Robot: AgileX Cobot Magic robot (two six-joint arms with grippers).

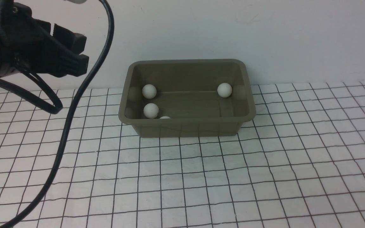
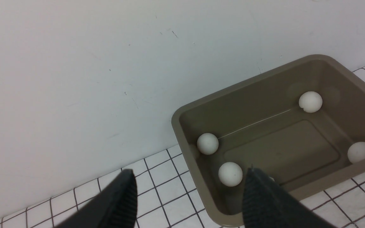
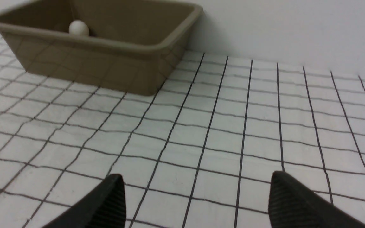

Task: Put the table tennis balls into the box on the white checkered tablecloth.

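Now five table tennis balls (image 1: 149, 91) in box (image 1: 187, 126); left pincer (image 2: 188, 193) agape, empty

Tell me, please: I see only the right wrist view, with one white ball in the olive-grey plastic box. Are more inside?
Observer: Yes. The left wrist view shows four small white plastic balls in the box.
Operator: Is a fifth there?
Observer: The front view shows a white sliver behind the near wall, likely a fifth.
Operator: Does the left claw hold anything?
Observer: No, the left claw is open and empty.
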